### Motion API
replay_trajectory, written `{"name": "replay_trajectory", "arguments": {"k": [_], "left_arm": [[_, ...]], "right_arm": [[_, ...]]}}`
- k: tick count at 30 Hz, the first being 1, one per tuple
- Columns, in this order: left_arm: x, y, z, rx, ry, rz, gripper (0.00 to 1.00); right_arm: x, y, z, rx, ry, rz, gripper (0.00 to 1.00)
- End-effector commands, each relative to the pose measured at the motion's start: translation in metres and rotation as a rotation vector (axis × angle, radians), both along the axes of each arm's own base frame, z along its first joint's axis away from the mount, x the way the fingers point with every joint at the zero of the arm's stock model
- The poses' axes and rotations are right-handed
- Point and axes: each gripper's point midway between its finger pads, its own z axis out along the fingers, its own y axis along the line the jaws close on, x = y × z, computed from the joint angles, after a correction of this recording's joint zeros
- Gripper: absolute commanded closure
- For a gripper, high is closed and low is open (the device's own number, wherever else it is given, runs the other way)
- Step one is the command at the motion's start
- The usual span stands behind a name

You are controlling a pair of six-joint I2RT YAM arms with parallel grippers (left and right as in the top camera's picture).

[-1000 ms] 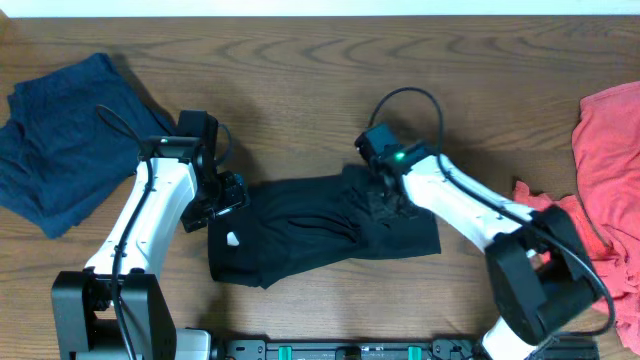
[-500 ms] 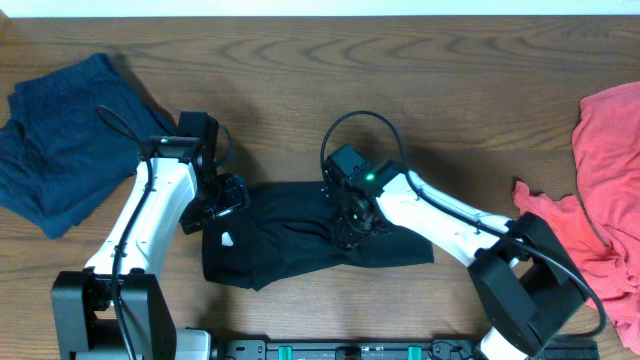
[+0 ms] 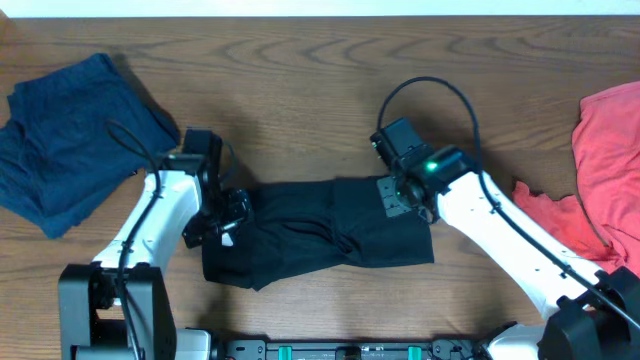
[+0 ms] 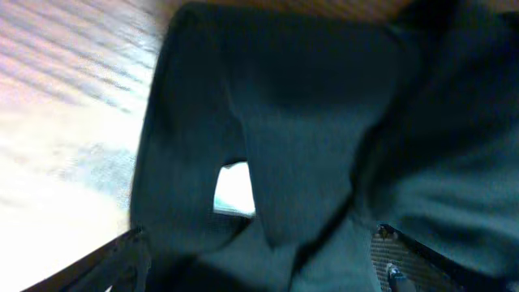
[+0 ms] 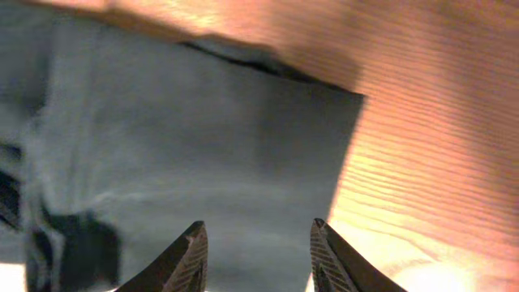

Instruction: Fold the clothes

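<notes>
The black shirt (image 3: 310,235) lies bunched in a strip at the table's middle front. My left gripper (image 3: 228,212) hangs over its left end, jaws spread wide. In the left wrist view that gripper (image 4: 259,272) straddles dark folds of the shirt (image 4: 324,122), and a small white label (image 4: 235,191) shows. My right gripper (image 3: 398,198) is over the shirt's upper right part. In its wrist view it (image 5: 258,243) is open with nothing between the fingertips, well above flat black cloth (image 5: 186,138) near the cloth's right edge.
A navy blue garment (image 3: 70,150) is heaped at the far left. A coral-red garment (image 3: 600,180) spreads along the right edge. A black rail (image 3: 330,350) runs along the table's front edge. Bare wood (image 3: 300,80) lies behind the shirt.
My right gripper swung left over the shirt's middle, then back to the right and lifted off the cloth, which now lies flatter there. My left gripper has opened wider and shifted slightly.
</notes>
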Motion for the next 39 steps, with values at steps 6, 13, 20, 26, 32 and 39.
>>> {"name": "replay_trajectory", "arguments": {"k": [6, 13, 20, 26, 32, 39], "left_arm": [[-0.017, -0.025, -0.034, -0.158, -0.025, -0.075, 0.11], [-0.024, -0.037, -0.042, -0.236, -0.031, -0.073, 0.3], [-0.02, -0.043, -0.04, -0.268, -0.049, -0.074, 0.94], [-0.001, -0.035, -0.021, -0.275, -0.097, -0.083, 0.94], [0.023, 0.011, 0.022, -0.221, -0.127, 0.045, 0.94], [0.044, 0.054, 0.076, -0.171, -0.176, 0.133, 0.94]], "right_arm": [[0.004, -0.012, 0.001, -0.011, -0.01, -0.056, 0.6], [0.004, -0.012, 0.001, -0.012, -0.01, -0.056, 0.6], [0.004, -0.012, 0.001, -0.012, -0.01, -0.057, 0.6], [0.003, -0.015, 0.001, -0.023, -0.006, -0.069, 0.62], [0.008, -0.041, 0.0, -0.05, 0.006, -0.154, 0.61], [0.01, -0.075, -0.001, -0.075, 0.04, -0.214, 0.61]]}}
